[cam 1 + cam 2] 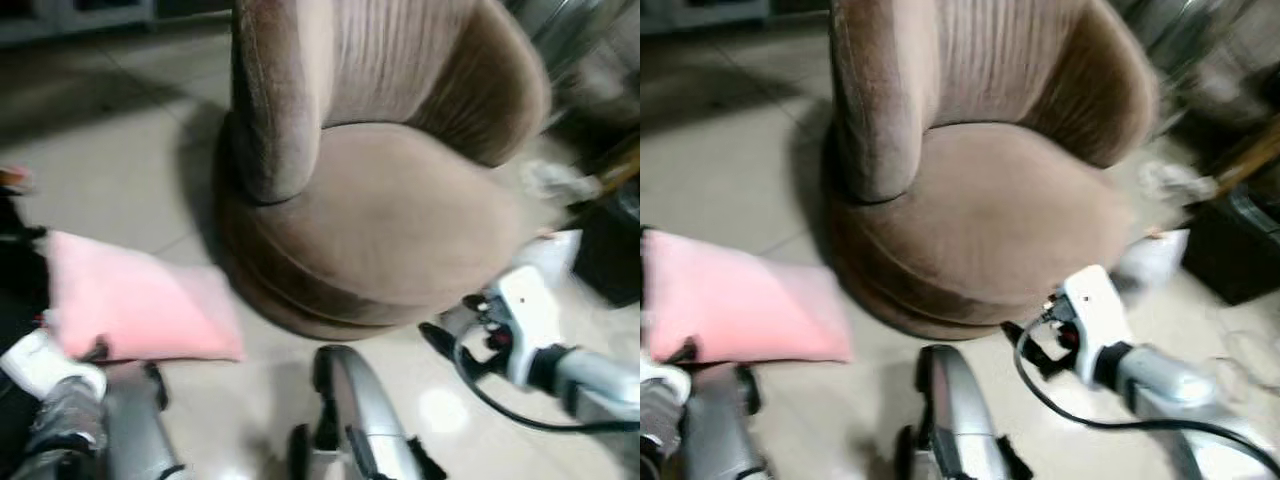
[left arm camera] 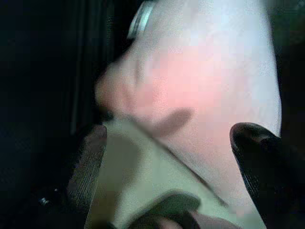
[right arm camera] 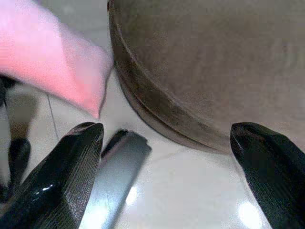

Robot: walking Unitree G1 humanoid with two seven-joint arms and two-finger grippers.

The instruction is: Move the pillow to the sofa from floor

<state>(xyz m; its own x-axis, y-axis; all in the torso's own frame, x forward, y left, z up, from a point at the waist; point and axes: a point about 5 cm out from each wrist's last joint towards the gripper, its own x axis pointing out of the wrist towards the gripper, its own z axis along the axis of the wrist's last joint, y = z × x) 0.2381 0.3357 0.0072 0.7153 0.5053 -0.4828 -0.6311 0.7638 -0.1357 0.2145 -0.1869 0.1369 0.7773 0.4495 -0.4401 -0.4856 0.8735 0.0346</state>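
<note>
At far left, the soft pink rectangular pillow (image 1: 135, 300) is seen lying on the pale tiled floor (image 1: 110, 170), just beside the base of the chair. The left claw (image 2: 171, 162) is placed at the pillow's near edge; in the left wrist view its black fingers (image 2: 88, 164) are spread apart, with the pillow between and beyond them, and whether they pinch the fabric cannot be told. At centre, the round brown velvet armchair-style sofa (image 1: 390, 215) is shown with its ribbed, curved back and broad seat cushion. At right, the right claw (image 3: 167, 176) is held low in front of the sofa's base, its two black fingers set wide apart around nothing, above the glossy floor.
</note>
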